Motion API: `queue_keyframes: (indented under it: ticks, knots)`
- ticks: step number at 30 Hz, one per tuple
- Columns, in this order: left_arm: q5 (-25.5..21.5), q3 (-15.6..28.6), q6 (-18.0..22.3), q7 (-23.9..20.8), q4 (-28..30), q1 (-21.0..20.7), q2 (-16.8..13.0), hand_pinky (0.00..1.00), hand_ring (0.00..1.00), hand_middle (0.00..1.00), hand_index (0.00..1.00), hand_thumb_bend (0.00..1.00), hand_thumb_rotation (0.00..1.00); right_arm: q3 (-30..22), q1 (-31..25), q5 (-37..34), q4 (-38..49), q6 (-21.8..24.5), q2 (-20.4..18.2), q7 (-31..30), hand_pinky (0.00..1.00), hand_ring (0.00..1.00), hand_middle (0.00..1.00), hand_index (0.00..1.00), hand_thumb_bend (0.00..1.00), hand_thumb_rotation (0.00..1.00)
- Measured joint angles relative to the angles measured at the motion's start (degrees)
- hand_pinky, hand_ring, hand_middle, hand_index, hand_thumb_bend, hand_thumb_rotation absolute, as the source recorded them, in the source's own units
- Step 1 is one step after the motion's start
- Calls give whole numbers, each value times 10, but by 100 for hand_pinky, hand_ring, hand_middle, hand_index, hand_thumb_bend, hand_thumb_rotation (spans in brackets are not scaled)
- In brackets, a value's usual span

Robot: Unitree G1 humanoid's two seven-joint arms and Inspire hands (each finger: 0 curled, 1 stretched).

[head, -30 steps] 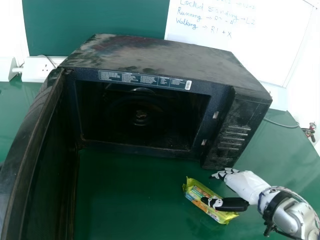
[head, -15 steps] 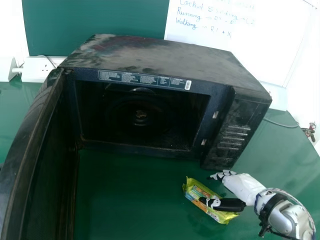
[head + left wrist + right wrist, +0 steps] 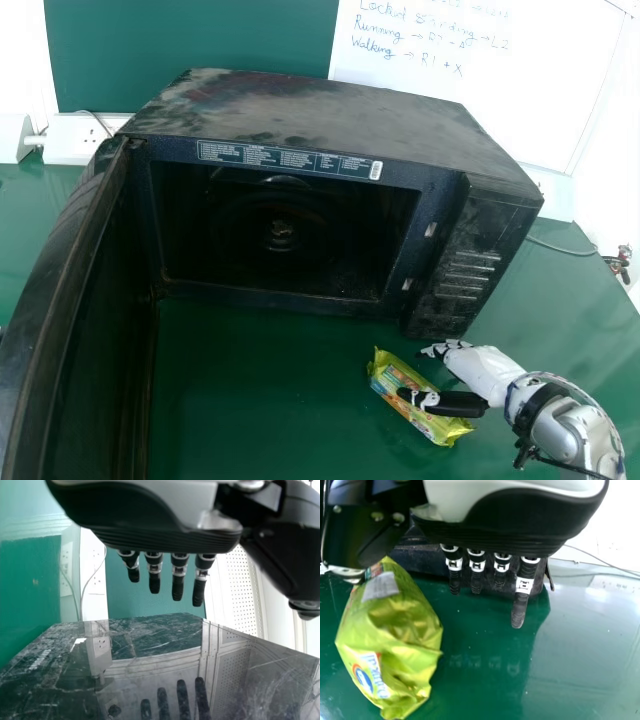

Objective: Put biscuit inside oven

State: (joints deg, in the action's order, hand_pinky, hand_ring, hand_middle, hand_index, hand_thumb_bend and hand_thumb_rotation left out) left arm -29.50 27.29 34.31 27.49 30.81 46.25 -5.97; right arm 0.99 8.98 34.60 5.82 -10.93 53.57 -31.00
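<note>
Grabbing the shiny yellow-green biscuit packet [image 3: 391, 381] seems the job now, so the white-and-black right hand [image 3: 488, 369], fingers straight and holding nothing, should close round it.

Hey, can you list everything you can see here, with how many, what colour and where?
Oven: one, black, on the table
Oven door: one, black, swung open at the head view's left
Label: one, dark with pale print, above the oven opening
Biscuit packet: one, yellow-green, on the table before the oven
Table: one, green, under the oven
Whiteboard: one, white, behind the oven
Panel: one, green, behind the oven
Socket box: one, white, behind the oven's left
Right hand: one, white and black, thumb over the packet
Left hand: one, black and white, in the left wrist view
</note>
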Motion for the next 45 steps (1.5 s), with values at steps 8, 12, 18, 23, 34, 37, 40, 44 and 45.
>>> queue_keyframes:
  ticks: [8, 12, 18, 23, 34, 37, 40, 44, 45]
  knots:
    - [1, 0, -1, 0, 1, 0, 0, 92, 89, 93, 87, 100, 78, 0, -5, -1, 11, 1, 1, -4, 60, 90, 98, 93, 83, 91]
    - [1, 0, -1, 0, 1, -1, 0, 90, 89, 93, 87, 100, 78, 0, -11, -2, 26, -8, 9, -15, 60, 90, 98, 93, 83, 92]
    - [1, -1, -1, 0, 2, 0, 0, 87, 88, 92, 87, 100, 80, -5, -17, 0, 53, -25, 30, -27, 61, 91, 98, 93, 83, 91]
    - [2, -9, -2, -2, 7, 4, 4, 92, 89, 94, 87, 100, 82, -20, -41, 0, 94, -24, 43, -41, 60, 90, 99, 94, 83, 92]
    - [10, -9, -1, -2, 7, 4, 7, 92, 89, 94, 88, 100, 83, -43, -80, -1, 138, -20, 44, -55, 60, 90, 98, 93, 83, 92]
    - [9, -9, -1, -2, 7, 4, 7, 91, 88, 93, 88, 100, 83, -43, -81, 0, 137, -20, 43, -51, 60, 90, 98, 93, 83, 91]
    - [8, -9, 0, -1, 7, 4, 7, 91, 88, 93, 87, 100, 83, -42, -84, 4, 135, -20, 34, -40, 60, 90, 98, 93, 83, 90]
    - [6, -9, 5, 0, 6, 4, 7, 91, 88, 93, 87, 100, 83, -41, -86, 12, 128, -22, 26, -30, 60, 89, 98, 93, 84, 90]
    - [7, -9, 5, 0, 6, 4, 7, 91, 88, 93, 87, 100, 82, -41, -87, 12, 126, -22, 25, -25, 60, 89, 98, 93, 84, 90]
